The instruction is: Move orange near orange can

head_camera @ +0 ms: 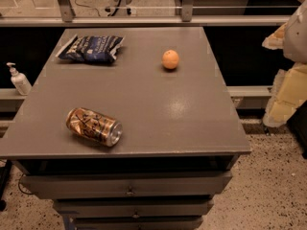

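The orange (170,59) is a small round fruit sitting on the grey table top (158,109), toward the back and right of centre. The orange can (94,126) lies on its side near the front left edge, with its silver end facing right and front. The two are far apart. My gripper (284,92) shows as a blurred white and yellow shape at the right edge of the view, off the table's right side and well away from both the orange and the can. It holds nothing that I can see.
A dark blue chip bag (91,48) lies at the back left of the table. A white pump bottle (19,79) stands on a ledge to the left. The table has drawers (129,186) below its front edge. A rail and glass wall run behind.
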Robot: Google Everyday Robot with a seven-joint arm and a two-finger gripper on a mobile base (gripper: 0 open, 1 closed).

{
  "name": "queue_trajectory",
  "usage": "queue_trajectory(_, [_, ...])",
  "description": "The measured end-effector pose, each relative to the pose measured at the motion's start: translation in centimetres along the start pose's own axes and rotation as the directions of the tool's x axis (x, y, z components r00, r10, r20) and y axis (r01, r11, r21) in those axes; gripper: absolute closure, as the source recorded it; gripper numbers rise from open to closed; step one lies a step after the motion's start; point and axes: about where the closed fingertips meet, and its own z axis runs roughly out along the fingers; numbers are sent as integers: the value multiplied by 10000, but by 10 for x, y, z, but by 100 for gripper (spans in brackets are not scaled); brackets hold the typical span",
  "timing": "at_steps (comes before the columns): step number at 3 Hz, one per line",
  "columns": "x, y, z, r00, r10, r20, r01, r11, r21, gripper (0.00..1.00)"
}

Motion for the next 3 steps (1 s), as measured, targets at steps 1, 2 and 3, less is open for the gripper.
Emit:
queue_trajectory(1, [0,0,0,10000,0,1,0,10000,2,0])
queue_trajectory(2, [-3,-3,7,9995,121,287,-122,9999,42,0])
queue_trajectory(3, [-17,-23,52,9844,836,1551,-841,9965,-31,0])
